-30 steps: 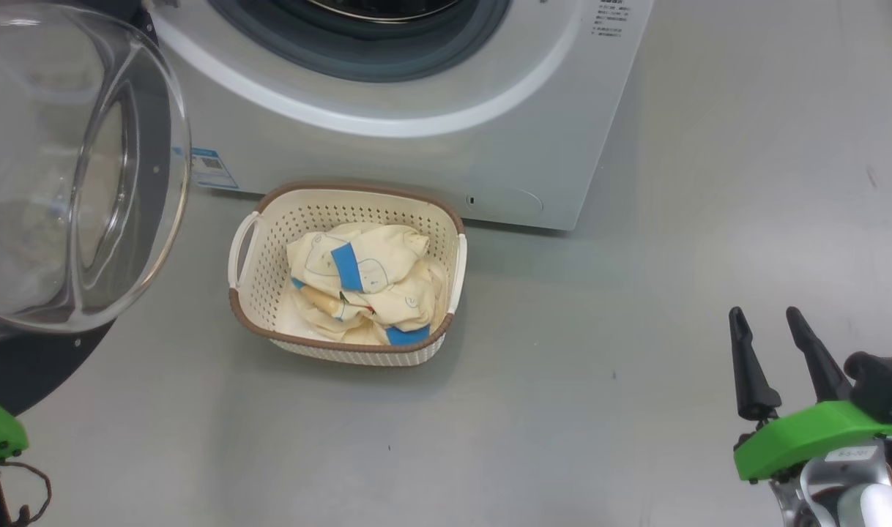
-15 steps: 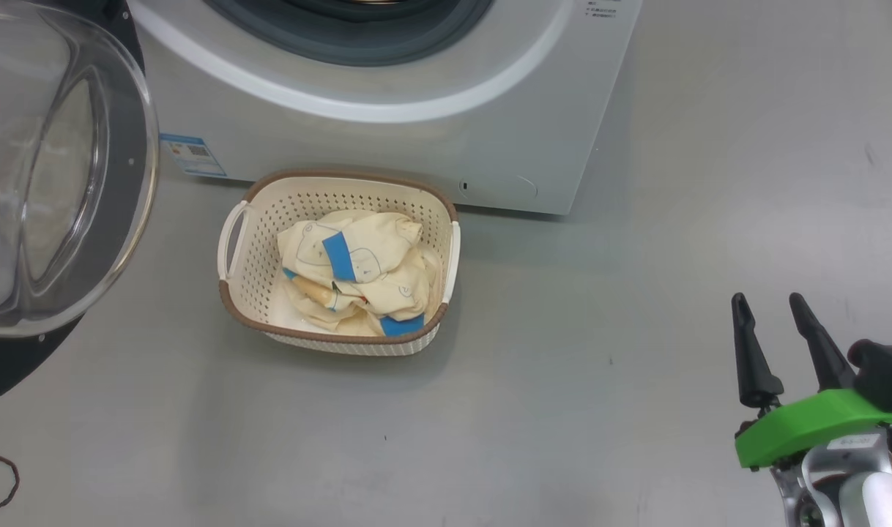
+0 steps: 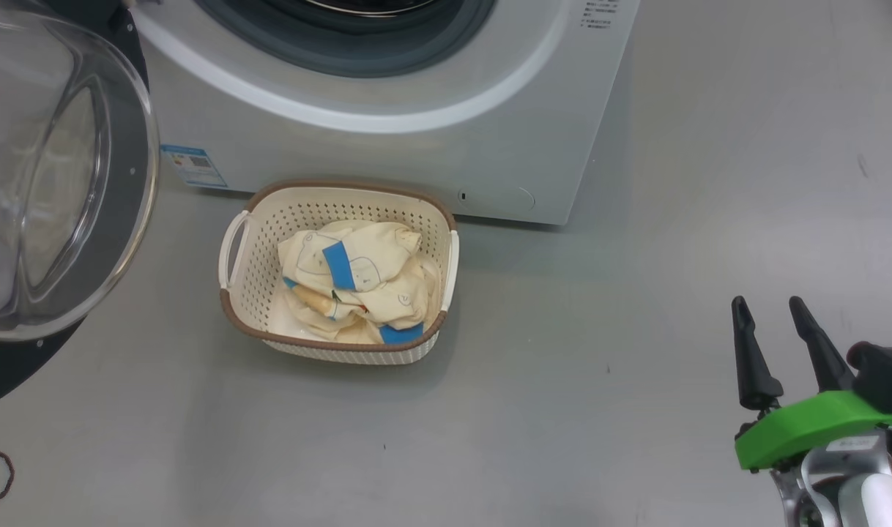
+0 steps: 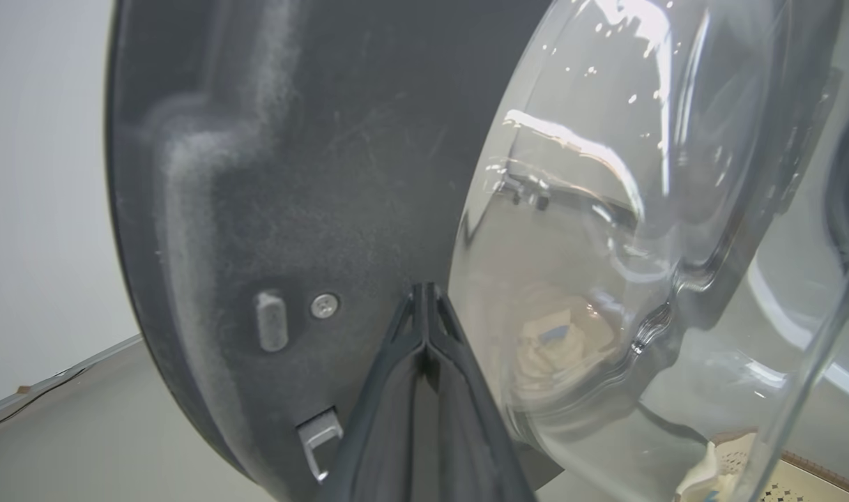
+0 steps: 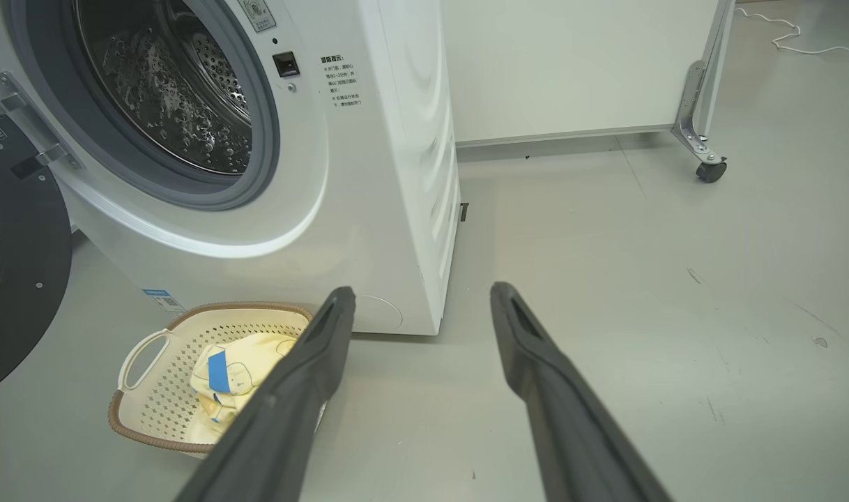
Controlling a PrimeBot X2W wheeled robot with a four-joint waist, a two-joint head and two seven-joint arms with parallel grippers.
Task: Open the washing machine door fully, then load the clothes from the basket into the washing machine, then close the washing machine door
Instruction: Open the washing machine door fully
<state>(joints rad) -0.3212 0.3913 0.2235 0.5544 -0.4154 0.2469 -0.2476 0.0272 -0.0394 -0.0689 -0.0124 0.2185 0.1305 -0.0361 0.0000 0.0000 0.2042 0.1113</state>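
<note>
The white washing machine point(image 3: 387, 146) stands at the top with its steel drum point(image 5: 173, 90) exposed. Its black washing machine door point(image 3: 6, 373) hangs open at the left, glass bowl point(image 3: 43, 183) bulging toward me. In front of the machine, the cream basket point(image 3: 230, 311) holds the bundled cream and blue clothes point(image 3: 358, 274). My left gripper point(image 4: 424, 287) is shut, with its tips at the door's dark inner face point(image 4: 292, 174) beside the glass bowl point(image 4: 606, 244). My right gripper point(image 3: 767, 301) hovers open and empty over the floor, right of the basket point(image 5: 139, 432).
Bare grey floor point(image 3: 710, 183) spreads to the right of the machine and the basket. A white panel on a caster point(image 5: 710, 167) stands behind the machine, with a white cable point(image 5: 801, 42) on the floor beyond it. A metal latch point(image 4: 320, 436) sticks out low on the door.
The head view has shifted slightly. The door has swung a little further left, away from the basket. The green left wrist part has left the lower left corner. The right gripper holds still.
</note>
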